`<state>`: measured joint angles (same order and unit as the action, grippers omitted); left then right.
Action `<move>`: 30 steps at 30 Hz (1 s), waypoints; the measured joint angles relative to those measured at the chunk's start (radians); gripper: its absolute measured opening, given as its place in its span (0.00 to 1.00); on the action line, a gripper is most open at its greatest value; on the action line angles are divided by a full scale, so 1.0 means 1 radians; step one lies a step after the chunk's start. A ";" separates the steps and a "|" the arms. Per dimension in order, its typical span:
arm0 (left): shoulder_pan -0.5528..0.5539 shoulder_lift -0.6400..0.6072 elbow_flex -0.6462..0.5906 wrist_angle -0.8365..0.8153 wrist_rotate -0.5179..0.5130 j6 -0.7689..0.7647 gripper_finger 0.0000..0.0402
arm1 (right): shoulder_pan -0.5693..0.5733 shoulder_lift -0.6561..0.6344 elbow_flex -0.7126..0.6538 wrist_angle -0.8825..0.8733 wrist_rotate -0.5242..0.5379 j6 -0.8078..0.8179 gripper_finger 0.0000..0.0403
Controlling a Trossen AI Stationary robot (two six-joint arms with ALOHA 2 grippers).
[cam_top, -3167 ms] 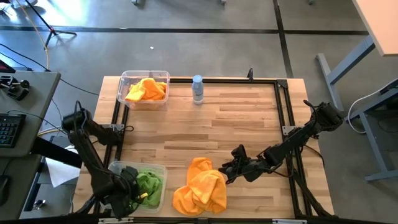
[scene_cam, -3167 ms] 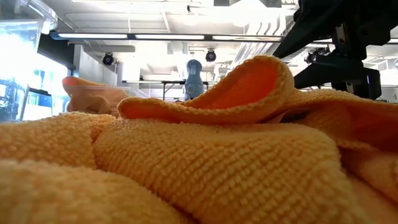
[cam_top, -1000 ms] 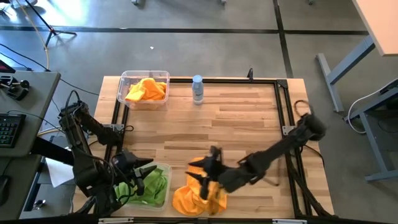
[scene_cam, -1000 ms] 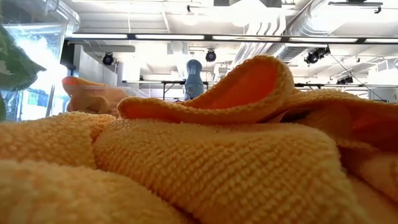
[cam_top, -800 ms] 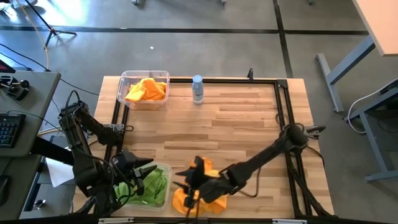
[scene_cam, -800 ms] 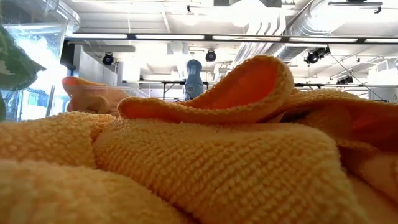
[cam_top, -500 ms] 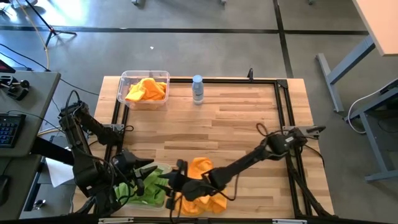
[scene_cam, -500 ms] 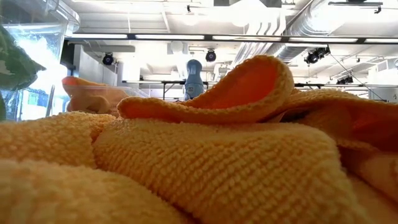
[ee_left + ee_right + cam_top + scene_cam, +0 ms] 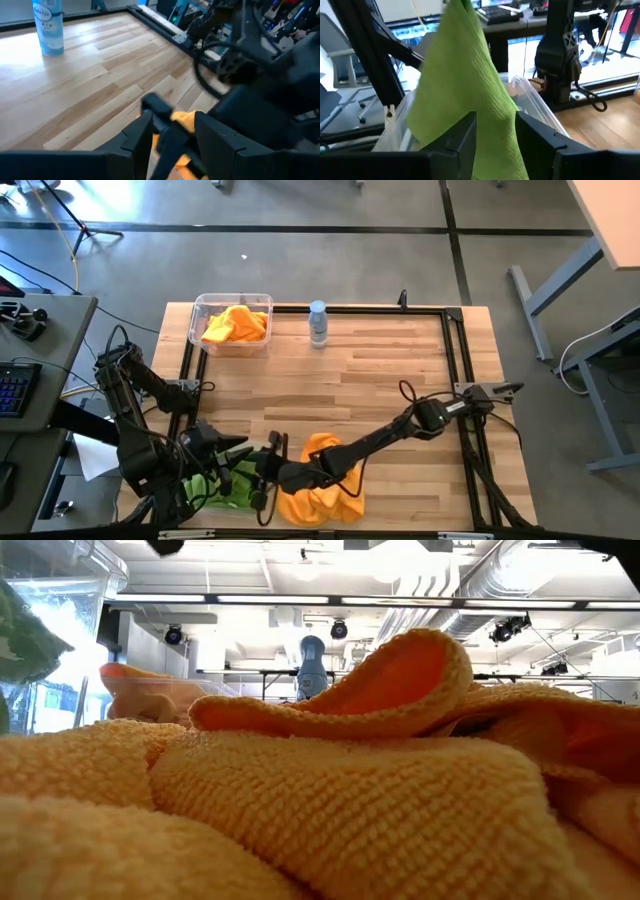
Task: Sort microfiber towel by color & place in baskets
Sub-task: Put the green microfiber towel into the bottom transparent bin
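A lime green towel point(image 9: 465, 75) hangs raised under my left gripper point(image 9: 240, 448) over the near-left clear basket point(image 9: 535, 100); more green point(image 9: 212, 480) lies in that basket. My left gripper point(image 9: 172, 117) is open, with nothing green between its fingers. My right gripper point(image 9: 254, 471) reaches level from the table's right, across the orange towel pile point(image 9: 325, 485). It stands open point(image 9: 495, 117) with the hanging green cloth in the gap between its fingers. The far-left basket point(image 9: 200, 305) holds orange towels point(image 9: 237, 323). My left gripper carries the green towel, which hangs slack below it over the near-left basket. Its wrist view shows no green cloth between the fingers. The gripper's own body hides where the cloth catches on it. My right gripper has its fingers point(image 9: 465, 135) on either side of a hanging fold of the green towel point(image 9: 495, 145), coming level from the table's right. Whether they touch the cloth, I cannot tell.
A small air freshener bottle point(image 9: 318, 323) stands at the far edge, right of the orange basket. A black rail frame point(image 9: 455, 360) borders the table. Bare wood point(image 9: 380, 380) lies between the bottle and the orange pile, which fills the low view point(image 9: 350, 790).
My right gripper has travelled toward the table's left edge, rising as it passed over the orange pile, and now stands at the green towel under my left gripper. The orange pile has stayed as it was, and the green towel has been lifted from the near-left basket.
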<state>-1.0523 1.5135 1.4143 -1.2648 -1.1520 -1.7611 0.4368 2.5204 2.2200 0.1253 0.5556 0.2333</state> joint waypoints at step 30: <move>-0.002 -0.159 0.002 0.058 0.076 0.171 0.33 | -0.004 -0.004 -0.002 -0.132 -0.240 0.057 0.05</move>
<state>-1.0546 1.3549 1.4166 -1.2069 -1.0760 -1.5905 0.4327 2.5163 2.2181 -0.0071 0.3154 0.2899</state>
